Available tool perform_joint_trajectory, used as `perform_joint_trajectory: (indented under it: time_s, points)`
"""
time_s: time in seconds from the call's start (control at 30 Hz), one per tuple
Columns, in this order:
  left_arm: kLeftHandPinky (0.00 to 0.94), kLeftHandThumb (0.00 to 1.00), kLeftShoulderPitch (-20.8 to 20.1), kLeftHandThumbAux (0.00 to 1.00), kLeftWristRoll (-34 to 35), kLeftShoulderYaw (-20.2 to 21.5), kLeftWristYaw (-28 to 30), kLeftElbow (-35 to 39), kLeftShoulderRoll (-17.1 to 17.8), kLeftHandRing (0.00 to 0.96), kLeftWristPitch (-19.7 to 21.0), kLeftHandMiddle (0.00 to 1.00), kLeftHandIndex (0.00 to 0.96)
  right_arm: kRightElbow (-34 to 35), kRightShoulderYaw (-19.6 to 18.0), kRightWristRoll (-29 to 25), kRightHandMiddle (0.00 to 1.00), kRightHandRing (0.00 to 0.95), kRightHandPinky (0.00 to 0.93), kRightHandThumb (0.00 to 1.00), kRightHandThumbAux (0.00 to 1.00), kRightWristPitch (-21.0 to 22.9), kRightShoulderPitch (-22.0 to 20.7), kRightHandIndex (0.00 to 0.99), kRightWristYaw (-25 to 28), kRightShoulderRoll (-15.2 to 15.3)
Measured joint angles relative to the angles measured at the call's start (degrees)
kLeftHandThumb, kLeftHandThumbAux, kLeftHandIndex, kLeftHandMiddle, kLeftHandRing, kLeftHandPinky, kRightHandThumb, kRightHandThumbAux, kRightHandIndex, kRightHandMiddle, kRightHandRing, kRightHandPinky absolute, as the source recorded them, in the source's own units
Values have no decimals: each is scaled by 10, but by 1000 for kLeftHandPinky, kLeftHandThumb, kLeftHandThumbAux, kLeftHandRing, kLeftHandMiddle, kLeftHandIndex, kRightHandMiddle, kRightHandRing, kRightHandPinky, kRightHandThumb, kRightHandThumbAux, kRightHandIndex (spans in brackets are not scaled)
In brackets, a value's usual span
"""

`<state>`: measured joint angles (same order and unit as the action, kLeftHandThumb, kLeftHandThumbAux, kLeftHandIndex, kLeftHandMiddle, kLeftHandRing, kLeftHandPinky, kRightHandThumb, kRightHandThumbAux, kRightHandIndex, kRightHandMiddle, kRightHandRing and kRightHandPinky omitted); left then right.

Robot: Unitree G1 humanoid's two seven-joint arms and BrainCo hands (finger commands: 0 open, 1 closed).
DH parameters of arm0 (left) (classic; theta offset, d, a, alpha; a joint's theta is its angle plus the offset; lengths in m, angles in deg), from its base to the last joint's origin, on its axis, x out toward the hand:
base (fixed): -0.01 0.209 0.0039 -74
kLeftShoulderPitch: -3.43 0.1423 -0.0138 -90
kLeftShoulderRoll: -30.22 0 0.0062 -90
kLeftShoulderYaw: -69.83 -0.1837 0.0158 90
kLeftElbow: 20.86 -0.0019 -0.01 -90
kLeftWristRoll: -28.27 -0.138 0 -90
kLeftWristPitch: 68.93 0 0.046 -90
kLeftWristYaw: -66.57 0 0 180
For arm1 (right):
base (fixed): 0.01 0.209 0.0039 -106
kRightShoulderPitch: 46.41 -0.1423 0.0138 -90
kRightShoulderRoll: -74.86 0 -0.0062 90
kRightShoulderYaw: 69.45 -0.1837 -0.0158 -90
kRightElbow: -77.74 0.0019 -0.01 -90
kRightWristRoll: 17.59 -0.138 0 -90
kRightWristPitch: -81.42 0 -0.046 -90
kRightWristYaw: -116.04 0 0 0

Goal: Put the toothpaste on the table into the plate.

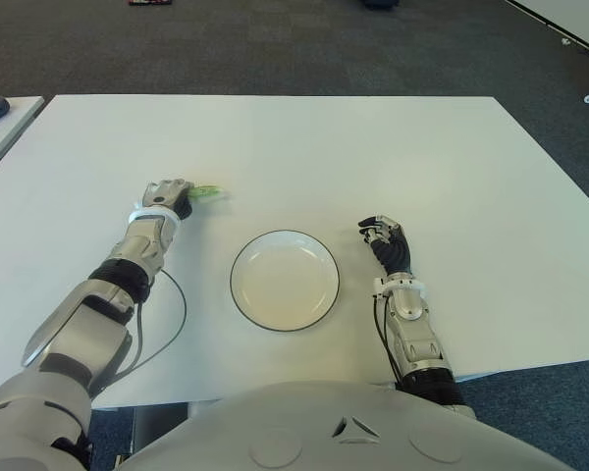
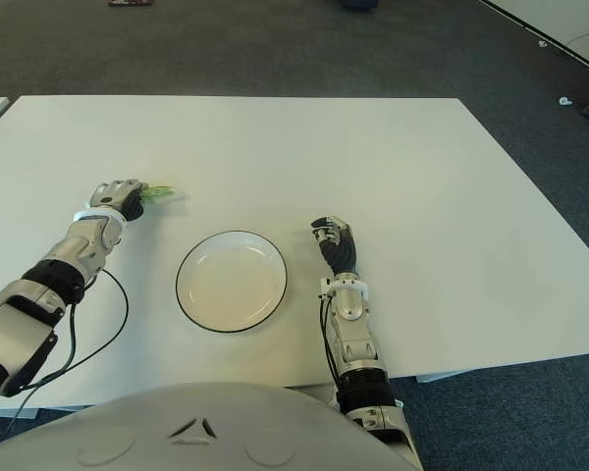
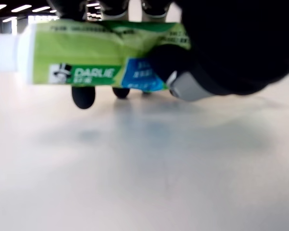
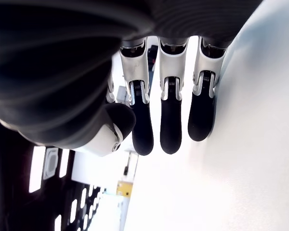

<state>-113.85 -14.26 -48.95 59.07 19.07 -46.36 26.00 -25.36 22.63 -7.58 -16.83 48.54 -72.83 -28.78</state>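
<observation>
One item is in play: the toothpaste [image 3: 96, 60], a green and blue tube held in the left hand [image 1: 167, 198] above the desk [image 1: 373, 157], to the left of the plate [image 1: 285, 280] and slightly beyond it. The tube is probably light and soft-walled; it should dent under firm pressure, and its smooth printed skin may slip, so the best hold is across the flat body near the middle, clear of the white cap end. In the left wrist view the thumb and fingers [image 3: 83, 96] close around the tube at its blue section, with the cap end projecting free and a shadow on the desk below it, which suggests the tube is clear of the surface. The left forearm extends forward with the hand palm-down. The right hand [image 1: 388, 240] shows just right of the plate, fingers loosely curled, holding nothing.
</observation>
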Motion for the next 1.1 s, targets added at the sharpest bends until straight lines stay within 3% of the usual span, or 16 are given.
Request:
perform_joint_trajectory:
  time_s: [1.1]
  points:
    - [758, 843, 5, 669, 37, 37, -44, -27, -19, 768, -32, 590, 420, 0, -9, 0, 424, 407, 423, 711, 730, 0, 0, 420, 3, 1]
